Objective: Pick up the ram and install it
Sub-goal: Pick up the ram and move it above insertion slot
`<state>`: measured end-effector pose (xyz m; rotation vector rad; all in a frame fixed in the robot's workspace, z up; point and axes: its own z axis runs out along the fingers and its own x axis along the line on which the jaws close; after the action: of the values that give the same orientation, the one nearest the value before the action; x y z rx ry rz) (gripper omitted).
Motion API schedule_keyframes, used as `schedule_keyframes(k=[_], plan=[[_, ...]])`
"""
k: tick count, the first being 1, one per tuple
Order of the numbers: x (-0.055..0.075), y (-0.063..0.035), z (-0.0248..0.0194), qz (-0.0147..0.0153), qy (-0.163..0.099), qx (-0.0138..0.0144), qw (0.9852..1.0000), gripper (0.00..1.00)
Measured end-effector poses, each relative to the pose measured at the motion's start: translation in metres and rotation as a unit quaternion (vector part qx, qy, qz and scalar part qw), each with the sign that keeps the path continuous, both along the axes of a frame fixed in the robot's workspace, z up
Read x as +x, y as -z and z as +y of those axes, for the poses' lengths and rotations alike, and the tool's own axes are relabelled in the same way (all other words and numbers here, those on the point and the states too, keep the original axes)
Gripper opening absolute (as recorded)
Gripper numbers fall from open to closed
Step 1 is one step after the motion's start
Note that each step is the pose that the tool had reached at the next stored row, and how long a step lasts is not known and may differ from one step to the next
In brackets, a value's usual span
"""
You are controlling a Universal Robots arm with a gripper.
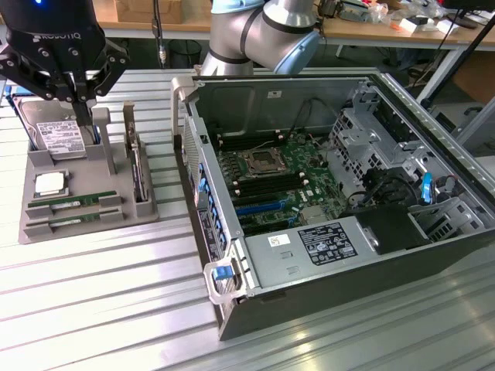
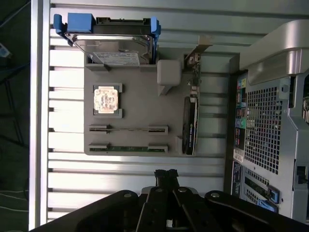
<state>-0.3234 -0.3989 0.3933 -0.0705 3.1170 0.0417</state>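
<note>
The gripper (image 1: 77, 97) hovers at the exterior view's upper left, fingers together and empty, the ram (image 1: 73, 199) lower left (light, stiff, fragile; I'd pinch its faces mid-length).

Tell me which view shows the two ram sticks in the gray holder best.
The exterior view: both ram sticks stand on edge in the gray holder, their green sides turned toward the camera. The wrist view looks straight down on them, so they appear as thin edges.

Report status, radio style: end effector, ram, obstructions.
End effector shut, empty, above the grey holder. Ram lying in holder slot, untouched. Hard drive and processor sit beside it, not over it.
</note>
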Motion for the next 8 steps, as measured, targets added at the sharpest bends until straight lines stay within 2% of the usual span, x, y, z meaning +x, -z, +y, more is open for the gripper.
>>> schedule_keyframes(k=[3,4,5,8], plan=[[0.0000,0.0000,0.0000,0.0000,-0.019,0.0000,0.9998,0.11],[0.0000,0.0000,0.0000,0.0000,-0.034,0.0000,0.9994,0.11],[0.0000,0.0000,0.0000,0.0000,-0.051,0.0000,0.9987,0.11],[0.0000,0.0000,0.0000,0.0000,-0.103,0.0000,0.9946,0.11]])
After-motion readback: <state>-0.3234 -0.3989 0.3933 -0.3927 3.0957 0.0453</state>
